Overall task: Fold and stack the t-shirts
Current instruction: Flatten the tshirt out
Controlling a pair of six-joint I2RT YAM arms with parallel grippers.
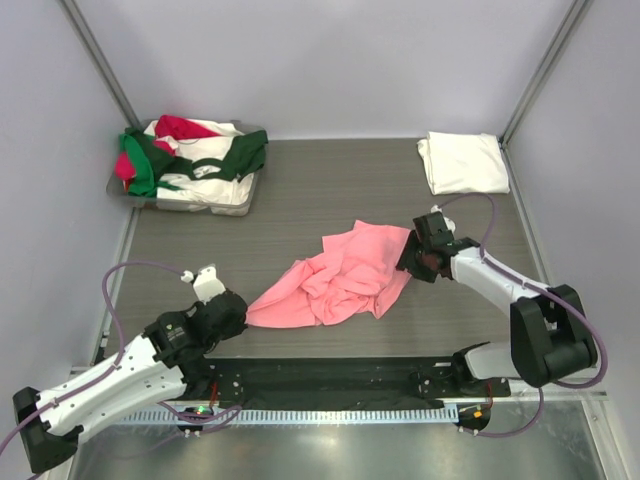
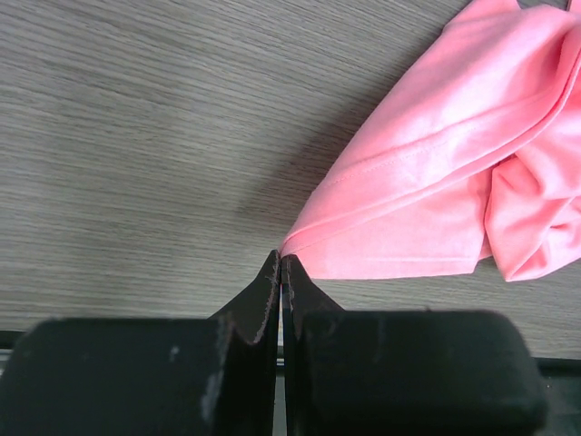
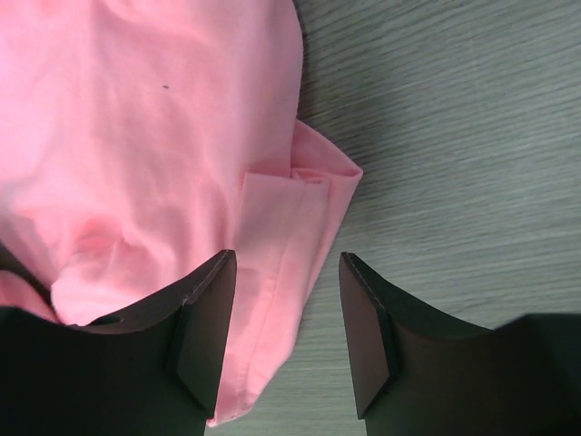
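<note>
A salmon-pink t-shirt [image 1: 340,280] lies crumpled in the middle of the table. My left gripper [image 1: 238,312] is shut at the shirt's left corner; in the left wrist view its fingertips [image 2: 280,259] pinch the very tip of the pink cloth [image 2: 436,163]. My right gripper [image 1: 412,258] is open over the shirt's right edge, with a hemmed fold of the shirt [image 3: 136,136] between its jaws [image 3: 286,259], which are not closed on it. A folded white t-shirt [image 1: 463,162] lies at the back right. Dark green, red and white t-shirts [image 1: 190,155] are heaped at the back left.
The heaped shirts sit in a shallow clear tray [image 1: 128,193] near the back left wall. Grey walls enclose the table on three sides. A black rail and a metal strip [image 1: 330,415] run along the near edge between the arm bases.
</note>
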